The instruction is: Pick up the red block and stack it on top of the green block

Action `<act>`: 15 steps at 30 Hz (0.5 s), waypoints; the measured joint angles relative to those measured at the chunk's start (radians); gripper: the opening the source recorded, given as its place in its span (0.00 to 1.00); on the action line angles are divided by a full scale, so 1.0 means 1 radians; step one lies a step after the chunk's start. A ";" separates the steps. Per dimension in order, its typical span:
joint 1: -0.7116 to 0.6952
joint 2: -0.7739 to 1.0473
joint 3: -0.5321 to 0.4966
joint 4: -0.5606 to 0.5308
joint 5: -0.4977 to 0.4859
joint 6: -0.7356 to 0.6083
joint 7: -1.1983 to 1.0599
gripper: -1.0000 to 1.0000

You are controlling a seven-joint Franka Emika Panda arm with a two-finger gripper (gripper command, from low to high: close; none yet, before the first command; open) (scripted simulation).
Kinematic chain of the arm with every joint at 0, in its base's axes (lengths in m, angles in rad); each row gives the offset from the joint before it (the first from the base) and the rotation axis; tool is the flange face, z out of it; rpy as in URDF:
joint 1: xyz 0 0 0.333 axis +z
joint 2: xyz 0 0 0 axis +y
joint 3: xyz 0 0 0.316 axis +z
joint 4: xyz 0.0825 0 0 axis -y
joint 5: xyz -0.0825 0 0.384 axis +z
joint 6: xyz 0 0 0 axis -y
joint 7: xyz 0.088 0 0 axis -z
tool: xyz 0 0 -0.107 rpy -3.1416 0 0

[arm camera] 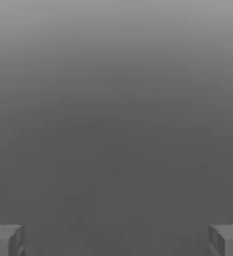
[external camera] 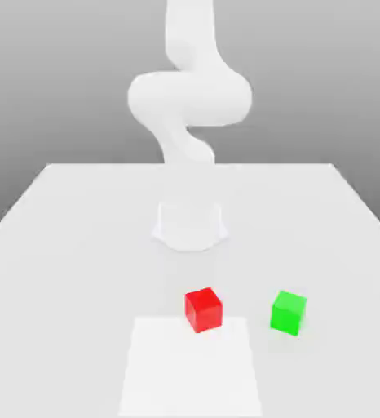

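Gripper [arm camera: 116,240] wide, holding nothing. Red block [external camera: 203,309] rests on table [external camera: 63,245], in front of arm [external camera: 189,98] base; green block [external camera: 289,312] near, toward exterior view's right. Judgement: reach down to red block first.

Arm [external camera: 189,98]: plain white, smooth rounded tubular segments, round base collar; fingertips [arm camera: 6,240]: grey, blocky, white-edged, at lower corners of the hand view
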 joint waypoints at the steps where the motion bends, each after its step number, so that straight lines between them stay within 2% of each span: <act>1: 0.007 0.027 -0.011 -0.033 0.002 0.024 -0.019 0.50; 8: 0.057 0.218 -0.057 -0.263 0.006 0.186 -0.137 0.50; 15: 0.106 0.432 -0.060 -0.524 -0.020 0.371 -0.246 0.50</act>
